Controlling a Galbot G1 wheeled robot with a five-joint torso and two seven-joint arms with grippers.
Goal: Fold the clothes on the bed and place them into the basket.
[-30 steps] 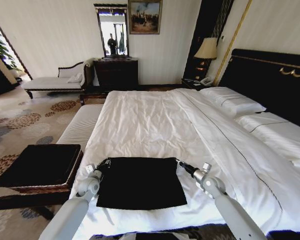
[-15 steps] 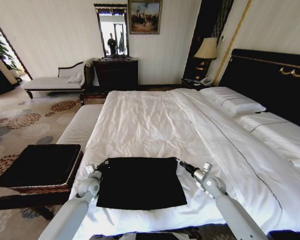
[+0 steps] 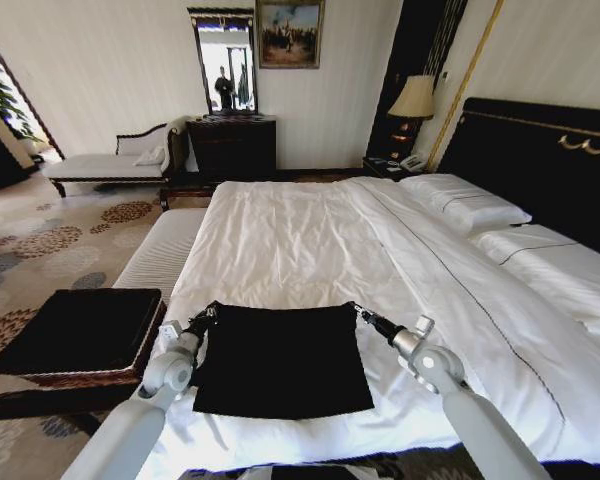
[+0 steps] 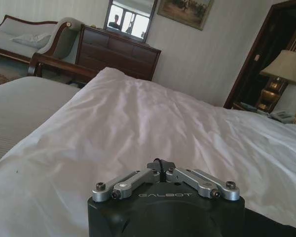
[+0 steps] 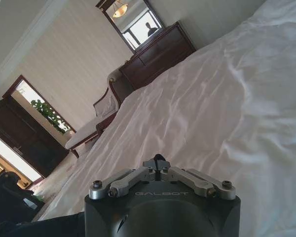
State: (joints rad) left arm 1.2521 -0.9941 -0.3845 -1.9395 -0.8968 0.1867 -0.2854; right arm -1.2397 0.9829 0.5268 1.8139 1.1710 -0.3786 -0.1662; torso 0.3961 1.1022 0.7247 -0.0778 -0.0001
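My left gripper [image 3: 209,312] pinched the far-left corner of the shirt [image 3: 280,360], fingers closed on black cloth. My right gripper [image 3: 357,312] was clenched on the far-right corner. The shirt's far edge was lifted, its near part still on the bed [image 3: 310,240] near its foot, stretching from both grippers toward six o'clock. The basket [image 3: 80,330] stood on a dark wooden bench at nine o'clock from the shirt, just beside the bed.
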